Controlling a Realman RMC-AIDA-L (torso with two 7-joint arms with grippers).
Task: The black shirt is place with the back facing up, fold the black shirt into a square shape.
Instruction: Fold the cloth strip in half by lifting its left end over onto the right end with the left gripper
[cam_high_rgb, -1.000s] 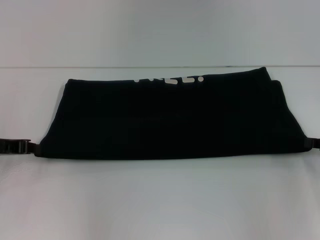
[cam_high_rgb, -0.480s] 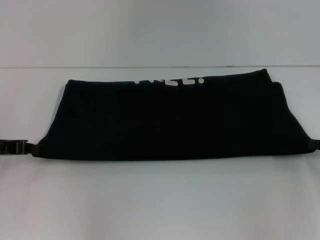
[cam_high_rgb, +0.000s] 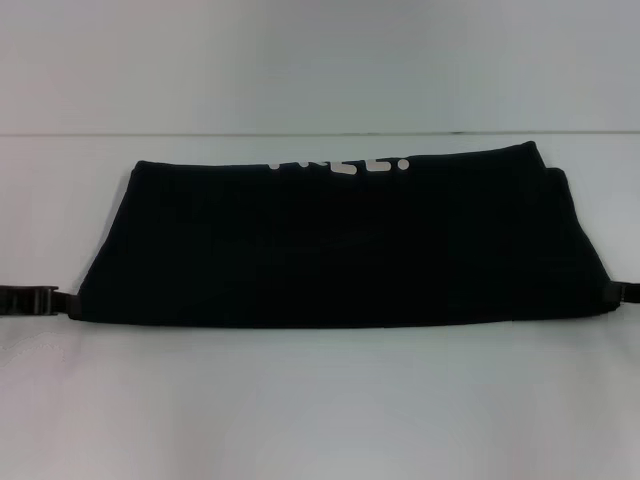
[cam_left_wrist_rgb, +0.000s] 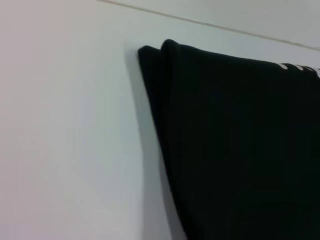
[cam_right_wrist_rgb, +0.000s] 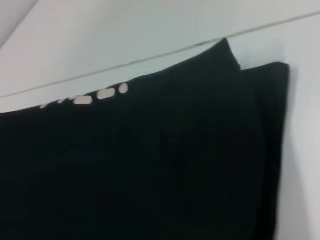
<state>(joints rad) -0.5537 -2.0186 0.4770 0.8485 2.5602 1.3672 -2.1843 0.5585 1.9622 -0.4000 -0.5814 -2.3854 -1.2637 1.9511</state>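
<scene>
The black shirt (cam_high_rgb: 340, 245) lies folded into a wide band across the white table (cam_high_rgb: 320, 400). A strip of white lettering (cam_high_rgb: 345, 165) shows along its far fold. My left gripper (cam_high_rgb: 68, 303) is at the near left corner and my right gripper (cam_high_rgb: 612, 293) at the near right corner. Each is shut on the fabric there. The left wrist view shows the shirt's (cam_left_wrist_rgb: 240, 150) doubled left edge. In the right wrist view the shirt (cam_right_wrist_rgb: 140, 165) appears with two stacked layers at its far right corner. Neither wrist view shows any fingers.
A seam in the table runs just behind the shirt, with more white tabletop beyond it. Bare white tabletop stretches in front of the shirt's near edge and to both sides of it.
Both grippers have moved slightly toward me, and the shirt's near edge has come with them, a little lower in the head view. The far fold has also slid slightly toward me.
</scene>
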